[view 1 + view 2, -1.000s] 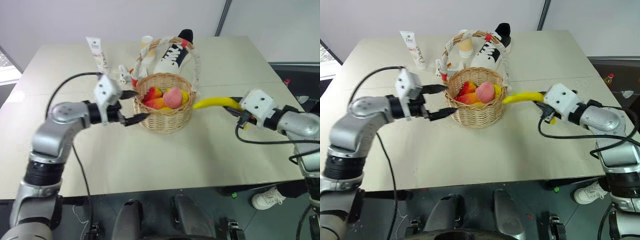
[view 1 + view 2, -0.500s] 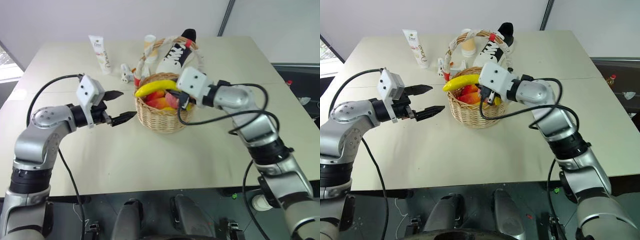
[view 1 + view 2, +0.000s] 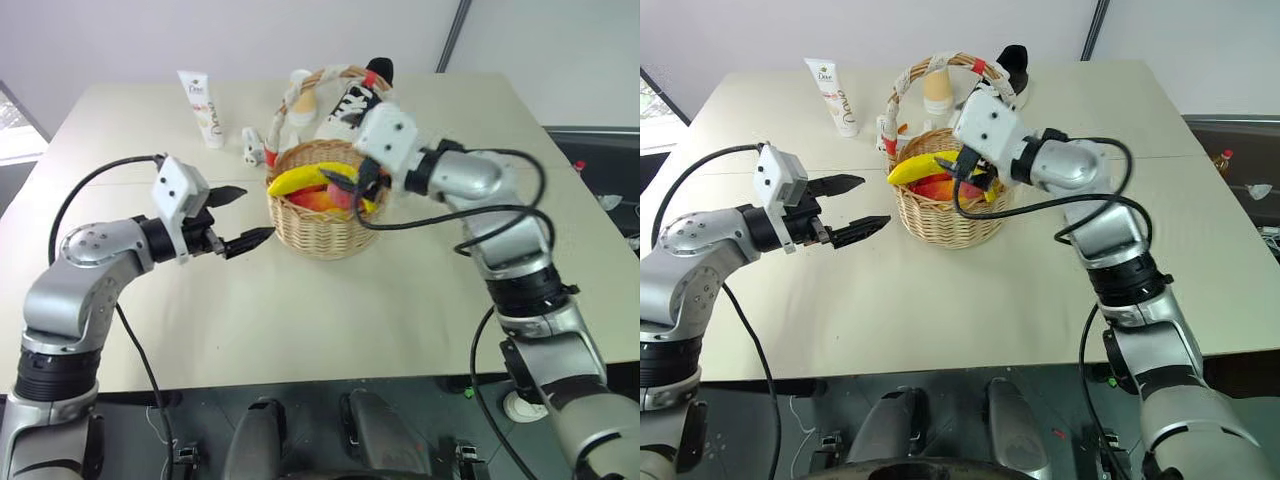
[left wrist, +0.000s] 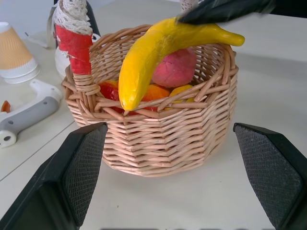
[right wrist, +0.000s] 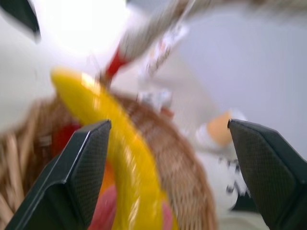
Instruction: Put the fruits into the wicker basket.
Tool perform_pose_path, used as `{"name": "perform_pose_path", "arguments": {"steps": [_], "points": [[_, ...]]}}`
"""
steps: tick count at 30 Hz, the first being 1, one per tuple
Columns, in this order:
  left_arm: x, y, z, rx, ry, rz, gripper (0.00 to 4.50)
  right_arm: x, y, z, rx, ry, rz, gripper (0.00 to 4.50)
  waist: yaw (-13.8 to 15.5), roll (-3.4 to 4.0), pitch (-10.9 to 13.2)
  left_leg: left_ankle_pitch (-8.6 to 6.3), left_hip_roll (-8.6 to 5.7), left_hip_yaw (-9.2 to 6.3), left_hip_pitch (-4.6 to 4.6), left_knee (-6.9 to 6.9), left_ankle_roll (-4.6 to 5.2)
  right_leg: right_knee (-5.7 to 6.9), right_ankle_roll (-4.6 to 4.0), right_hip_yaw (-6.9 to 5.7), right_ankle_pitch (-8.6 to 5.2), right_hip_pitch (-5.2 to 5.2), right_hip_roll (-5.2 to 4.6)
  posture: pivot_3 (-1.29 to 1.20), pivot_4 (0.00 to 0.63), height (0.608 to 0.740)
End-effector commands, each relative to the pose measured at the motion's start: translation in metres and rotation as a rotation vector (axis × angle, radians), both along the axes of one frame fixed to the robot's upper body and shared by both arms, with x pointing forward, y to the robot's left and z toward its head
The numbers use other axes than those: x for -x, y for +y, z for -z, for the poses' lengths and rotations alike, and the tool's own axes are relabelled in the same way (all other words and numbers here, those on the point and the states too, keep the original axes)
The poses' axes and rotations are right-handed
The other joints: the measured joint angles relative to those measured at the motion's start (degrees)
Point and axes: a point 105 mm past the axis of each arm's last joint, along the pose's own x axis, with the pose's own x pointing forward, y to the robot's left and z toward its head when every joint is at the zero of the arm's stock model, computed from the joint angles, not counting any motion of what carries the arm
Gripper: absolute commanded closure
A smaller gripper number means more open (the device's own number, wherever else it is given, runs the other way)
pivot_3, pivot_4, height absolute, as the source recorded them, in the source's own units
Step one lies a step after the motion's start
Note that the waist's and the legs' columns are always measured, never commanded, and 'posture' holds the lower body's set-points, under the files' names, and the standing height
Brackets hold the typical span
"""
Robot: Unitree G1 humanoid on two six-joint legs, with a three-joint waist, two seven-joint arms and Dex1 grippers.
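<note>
Between the spread fingers of the right gripper (image 5: 165, 167), jaws wide apart and clamping nothing, lies the banana (image 4: 158, 52): resting across the near rim of the wicker basket (image 4: 163, 139), one end poking out over the weave, the other under the black fingertips. Just beneath that, inside the basket, sit the pink peach (image 4: 176, 67) and the red-and-yellow mango-like fruit (image 4: 146, 93), packed against each other. Over the basket arches the handle (image 3: 930, 70), wrapped in white cloth with red bands.

Beside the basket, on its outer wall side and a little apart from it, hovers the left gripper (image 3: 240, 215), jaws fully open and empty, fingers pointing toward the weave without touching it.

Farther from both jaws, behind the basket on the pale surface (image 3: 400, 300): a paper cup (image 3: 937, 92), a black-and-white sneaker (image 3: 360, 90) partly hidden by the right arm, and a small white-and-grey tool (image 4: 29, 115) lying flat near the basket's base. Well beyond the left jaws, toward the far edge, stands a white tube (image 3: 200, 105).
</note>
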Motion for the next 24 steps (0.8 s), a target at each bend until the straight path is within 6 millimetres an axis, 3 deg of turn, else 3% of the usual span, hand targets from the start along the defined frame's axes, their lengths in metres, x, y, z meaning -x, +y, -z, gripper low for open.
{"name": "perform_pose_path", "arguments": {"steps": [1,4,7,16,19,21,22,24], "points": [[0.001,-0.005,-0.014,0.013,-0.054,0.035,0.0,0.019,-0.034,-0.018,-0.132,0.044,0.027,0.34,0.26,0.0,0.0,0.0,0.0,0.0,-0.03,0.0,0.0,-0.01,0.0,-0.01,0.0,0.0,-0.01,0.0,0.15,0.74],[0.001,-0.008,-0.014,0.019,-0.054,0.051,0.0,0.017,-0.056,-0.008,-0.193,0.127,0.12,0.34,0.22,-0.01,0.0,0.0,-0.03,0.02,-0.05,0.02,0.0,-0.02,0.0,-0.05,0.0,0.0,-0.07,0.0,0.15,0.74],[0.001,-0.012,-0.014,0.026,-0.053,0.07,0.0,0.006,-0.066,0.004,-0.299,0.201,0.205,0.34,-0.42,0.0,0.0,0.0,-0.07,0.06,0.02,0.01,0.0,0.01,0.0,-0.02,0.0,0.0,0.01,0.0,0.15,0.74],[0.0,-0.02,-0.015,0.037,-0.06,0.092,0.0,-0.047,-0.054,0.014,-0.544,0.256,0.311,0.34,-0.61,0.02,0.01,0.01,0.0,0.15,0.13,-0.06,0.0,0.06,-0.09,0.03,0.04,0.0,0.14,0.0,0.15,0.74],[0.002,-0.018,-0.016,0.039,-0.065,0.08,0.0,-0.054,-0.055,0.015,-0.574,0.262,0.319,1.15,-0.3,0.02,0.0,0.01,-0.02,0.16,0.05,-0.07,0.0,-0.01,-0.08,0.03,0.05,-0.01,0.09,0.0,0.15,0.74],[0.004,-0.016,-0.016,0.04,-0.067,0.068,0.0,-0.056,-0.057,0.014,-0.585,0.259,0.317,2.25,-0.18,0.02,0.0,0.0,-0.01,0.15,0.03,-0.08,-0.01,-0.03,-0.08,0.02,0.05,-0.01,0.04,0.0,0.15,0.74],[0.005,-0.015,-0.016,0.04,-0.067,0.064,0.0,-0.056,-0.057,0.013,-0.588,0.255,0.314,2.48,-0.17,0.02,0.0,0.0,-0.01,0.14,0.02,-0.08,-0.01,-0.03,-0.08,0.02,0.05,-0.01,0.03,0.0,0.15,0.74],[0.007,-0.014,-0.015,0.038,-0.066,0.057,0.0,-0.055,-0.059,0.011,-0.594,0.247,0.309,3.47,-0.2,0.02,0.01,0.0,0.0,0.14,0.0,-0.08,0.0,-0.03,-0.08,0.02,0.05,-0.02,0.01,0.0,0.15,0.74]]}}
